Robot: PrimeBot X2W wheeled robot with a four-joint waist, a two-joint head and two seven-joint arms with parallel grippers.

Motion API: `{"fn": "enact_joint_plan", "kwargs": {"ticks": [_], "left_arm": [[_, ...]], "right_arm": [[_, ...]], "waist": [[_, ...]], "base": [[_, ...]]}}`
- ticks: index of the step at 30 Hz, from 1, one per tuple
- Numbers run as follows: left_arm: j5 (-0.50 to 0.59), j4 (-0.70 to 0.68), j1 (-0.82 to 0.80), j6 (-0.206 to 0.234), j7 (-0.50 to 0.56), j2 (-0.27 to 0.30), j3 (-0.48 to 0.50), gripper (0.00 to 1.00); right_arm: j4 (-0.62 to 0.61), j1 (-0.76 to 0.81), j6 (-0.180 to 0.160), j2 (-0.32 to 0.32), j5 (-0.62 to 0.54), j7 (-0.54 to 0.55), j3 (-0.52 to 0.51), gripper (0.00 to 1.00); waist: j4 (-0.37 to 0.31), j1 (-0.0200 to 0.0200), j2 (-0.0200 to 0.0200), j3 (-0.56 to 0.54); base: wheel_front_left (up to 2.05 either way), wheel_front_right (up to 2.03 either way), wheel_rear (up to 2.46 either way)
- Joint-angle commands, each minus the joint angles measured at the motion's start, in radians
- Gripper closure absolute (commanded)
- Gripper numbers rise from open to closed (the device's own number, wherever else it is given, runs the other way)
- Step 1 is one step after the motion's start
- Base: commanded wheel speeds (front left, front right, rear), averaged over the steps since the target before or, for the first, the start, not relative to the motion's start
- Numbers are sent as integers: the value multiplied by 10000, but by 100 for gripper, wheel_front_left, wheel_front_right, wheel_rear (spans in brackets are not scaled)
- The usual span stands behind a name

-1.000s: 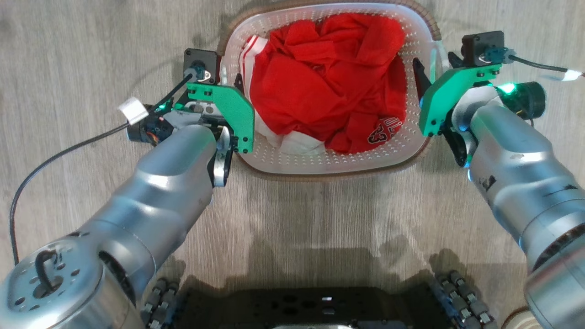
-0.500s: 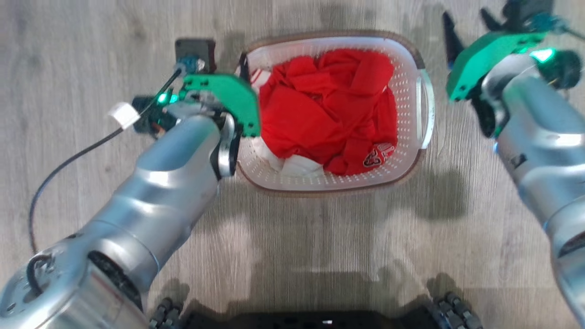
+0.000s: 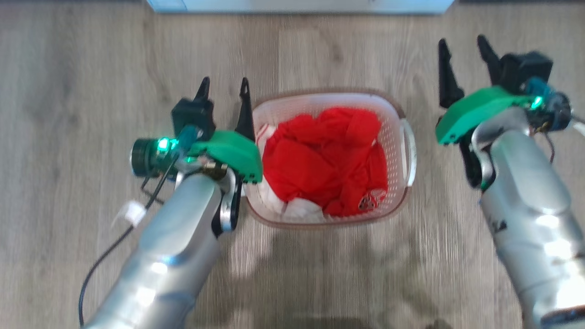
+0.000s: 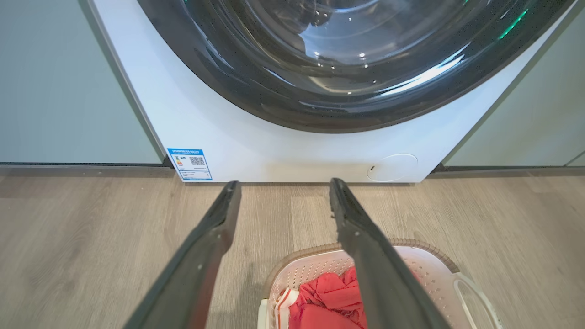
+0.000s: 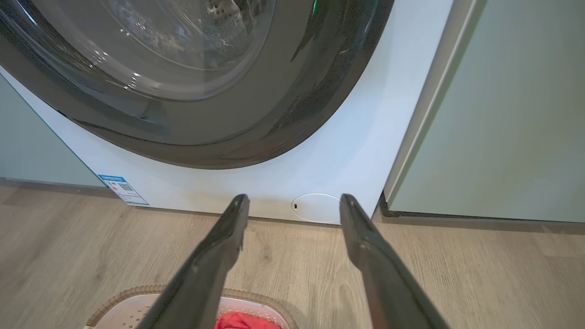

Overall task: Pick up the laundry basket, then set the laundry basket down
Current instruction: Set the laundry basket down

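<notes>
The head view is slightly blurred. The laundry basket [image 3: 315, 104] sits on the floor [image 3: 91, 91] at centre frame, its left end hidden under the left arm, with red clothes [image 3: 320, 164] inside. Its long axis runs left to right. The left gripper [image 3: 224, 82] beside it and the right gripper [image 3: 461, 43] at upper right are both spread open and empty. Bare floor separates the basket from the washing machine [image 3: 297, 5].

Green plate [image 3: 233, 153] on the left arm [image 3: 183, 219] hides the laundry basket's [image 3: 394, 137] left rim, both wrist views crop the basket at bottom, and the washing machine sticker [image 4: 189, 163] beyond it is too small to read.
</notes>
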Motion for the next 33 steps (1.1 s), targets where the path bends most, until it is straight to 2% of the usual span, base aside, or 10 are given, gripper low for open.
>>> {"fn": "enact_joint_plan", "kwargs": {"ticks": [1,7,15,25,33], "left_arm": [[191,-421,104,-30,-96,195,415,0],[1401,-1957,1789,-256,-96,182,1434,0],[2348,-3636,3969,-450,-97,176,2245,0],[2824,-4817,6191,-619,-97,178,2982,0],[2908,-5080,7294,-744,-97,225,3192,0]], "right_arm": [[-401,280,42,176,-115,-104,39,0],[-1749,1741,42,507,-618,-104,-362,0],[-3506,4330,42,722,-873,-104,-463,0],[-5038,6361,42,785,-978,-105,-859,0],[-5686,7523,42,787,-1000,-105,-1358,0]], "waist": [[18,1,-1,-543],[42,1,-1,-1572],[22,1,-1,-3148],[-31,1,-1,-4312],[75,1,-1,-4735]], "base": [[0,0,0],[0,0,0],[0,0,0],[0,0,0],[0,0,0]]}}
